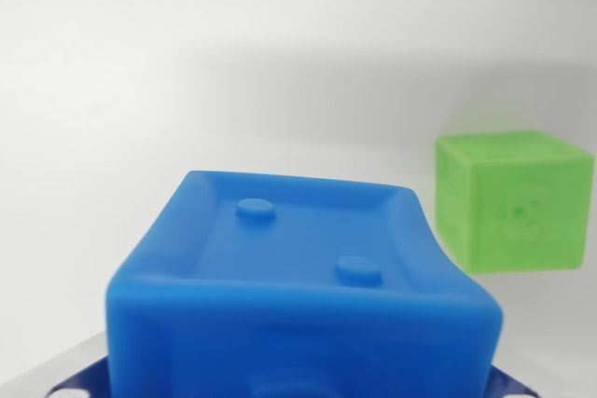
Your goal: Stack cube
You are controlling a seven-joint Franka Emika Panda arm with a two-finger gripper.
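- Wrist view, placement: we see the blue cube [303, 300] filling the lower middle of the picture, close under the camera, with the green cube [515, 200] apart from it toward the wrist view's right, resting on the pale surface [187, 90].
- Wrist view, grip: we see only blurred dark-patterned edges [75, 384] at the bottom corners beside the blue cube; these are the fingers themselves, so we can tell that the jaws are clamped on it.
- Wrist view, the step: we judge the blue cube is being carried toward the green one. To do it well, we should centre it over the green top, keep it level, and lower it squarely before letting go.
- Wrist view, orientation: the blue cube's recessed face with two round studs points up and away from the lens, one edge nearest us. As a cube it has no true long axis; the green one shows an embossed face toward us.
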